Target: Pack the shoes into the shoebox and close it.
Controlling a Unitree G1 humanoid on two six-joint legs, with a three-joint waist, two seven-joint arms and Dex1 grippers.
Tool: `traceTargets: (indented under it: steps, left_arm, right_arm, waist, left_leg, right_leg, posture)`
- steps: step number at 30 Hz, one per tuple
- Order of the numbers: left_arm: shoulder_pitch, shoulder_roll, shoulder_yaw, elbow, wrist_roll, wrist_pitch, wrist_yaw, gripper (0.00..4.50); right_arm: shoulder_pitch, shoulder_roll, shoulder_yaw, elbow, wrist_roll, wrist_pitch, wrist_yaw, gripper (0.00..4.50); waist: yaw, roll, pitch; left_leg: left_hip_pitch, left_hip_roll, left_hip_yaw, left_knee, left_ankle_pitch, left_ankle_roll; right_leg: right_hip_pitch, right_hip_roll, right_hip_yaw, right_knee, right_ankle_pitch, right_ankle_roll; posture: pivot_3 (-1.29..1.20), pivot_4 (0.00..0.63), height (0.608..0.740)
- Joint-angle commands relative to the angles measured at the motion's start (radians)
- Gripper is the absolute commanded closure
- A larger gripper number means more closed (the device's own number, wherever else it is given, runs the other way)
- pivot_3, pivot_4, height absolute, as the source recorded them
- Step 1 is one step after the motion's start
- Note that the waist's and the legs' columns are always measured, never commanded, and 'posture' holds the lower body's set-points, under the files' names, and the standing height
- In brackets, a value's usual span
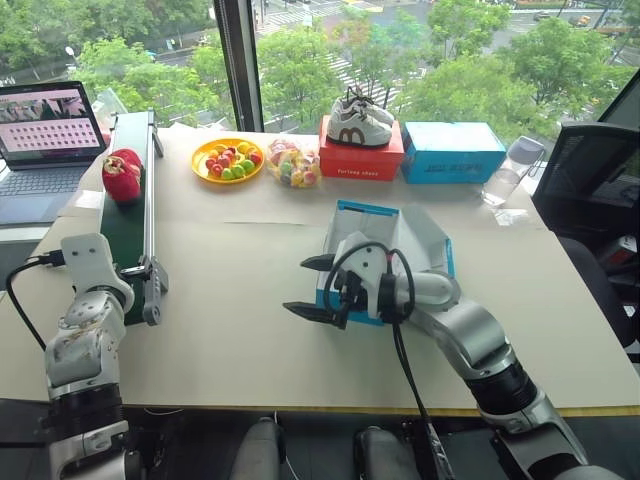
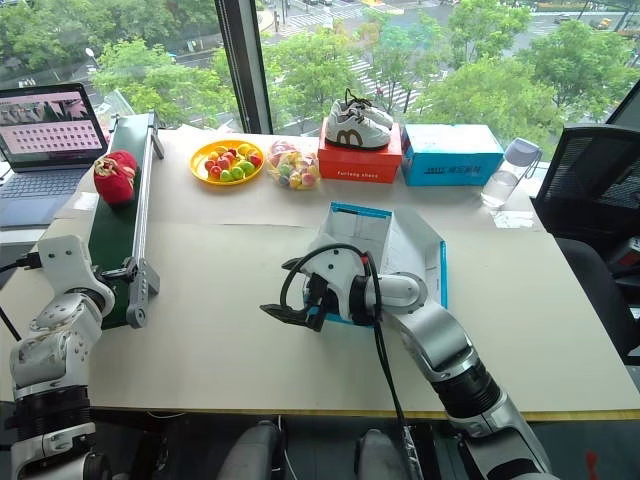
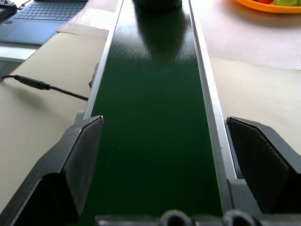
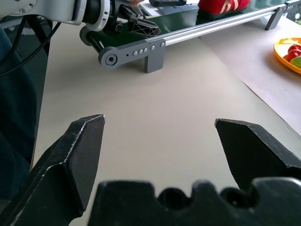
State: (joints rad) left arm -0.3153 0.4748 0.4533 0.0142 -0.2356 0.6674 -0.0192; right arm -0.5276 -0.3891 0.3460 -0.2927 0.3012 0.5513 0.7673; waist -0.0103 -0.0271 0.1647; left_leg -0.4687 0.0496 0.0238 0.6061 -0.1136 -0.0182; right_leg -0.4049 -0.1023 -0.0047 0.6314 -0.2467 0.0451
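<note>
Shoe (image 1: 122, 174) on conveyor (image 1: 140, 215), shoebox (image 1: 425, 245) lid open, both grippers spread wide, empty.

Red shoe (image 1: 122, 175) on conveyor; blue shoebox (image 1: 428, 245) open mid-table.

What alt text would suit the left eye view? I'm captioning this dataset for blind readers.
An open bright blue cardboard shoebox sits mid-table with the robot's right gripper in front of it, black fingers spread and empty. A red fabric shoe rides a green conveyor belt at left, the left gripper waiting open at its near end.
</note>
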Motion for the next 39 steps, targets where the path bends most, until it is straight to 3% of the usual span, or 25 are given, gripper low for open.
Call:
traceTargets:
  steps: [1,25,28,31,37,39]
  left_arm:
    - [-0.009,0.014,0.003,-0.015,0.011,-0.015,-0.001,0.00]
    - [0.006,-0.007,-0.007,0.021,0.024,0.001,0.030,0.00]
    - [0.006,-0.016,-0.004,0.023,0.015,-0.013,0.028,0.67]
    - [-0.005,-0.031,-0.002,0.017,0.002,-0.016,0.030,1.70]
    - [-0.059,-0.121,0.030,-0.087,-0.064,-0.183,0.016,1.70]
    - [-0.074,-0.165,-0.001,-0.165,-0.095,-0.244,-0.013,1.70]
  right_arm:
    - [0.001,0.002,-0.011,-0.021,-0.009,-0.033,0.006,0.04]
    - [0.007,-0.001,-0.030,-0.034,-0.018,-0.020,0.009,0.04]
    - [0.004,0.000,-0.032,-0.036,-0.018,-0.019,0.007,0.00]
    - [-0.001,0.002,-0.037,-0.036,-0.017,-0.016,0.004,0.00]
    - [-0.014,0.029,-0.067,-0.035,-0.003,-0.011,-0.029,0.00]
    - [-0.049,0.100,-0.156,-0.002,0.053,0.041,-0.111,0.00]
  waist:
    - [0.001,0.000,0.000]
    - [0.000,0.000,0.000]
    - [0.000,0.000,0.000]
    - [0.006,0.000,0.000]
    - [0.022,-0.001,0.000]
    - [0.022,-0.004,0.000]
  left_leg:
    - [0.000,0.000,0.000,0.000,0.000,0.000]
    - [0.000,0.000,0.000,0.000,0.000,0.000]
    - [0.001,0.000,0.000,0.000,0.000,0.000]
    - [0.001,0.000,0.000,0.000,0.000,0.000]
    - [0.005,0.000,0.000,0.000,0.000,-0.001]
    - [0.004,0.001,0.000,0.001,0.000,-0.001]
  right_leg:
    - [0.000,0.000,0.000,0.000,0.000,0.000]
    - [0.001,0.000,0.000,0.000,0.000,0.000]
    - [0.001,0.000,0.000,0.001,0.000,0.000]
    - [0.001,0.000,0.000,0.001,0.000,0.000]
    - [0.001,0.000,0.000,0.001,0.001,0.000]
    - [0.001,0.000,-0.001,0.000,0.001,0.000]
  posture:
    - [0.00,0.150,0.739]
    - [0.00,0.150,0.739]
    - [0.00,0.150,0.739]
    - [0.00,0.150,0.739]
    - [0.00,0.150,0.739]
    - [0.00,0.150,0.739]
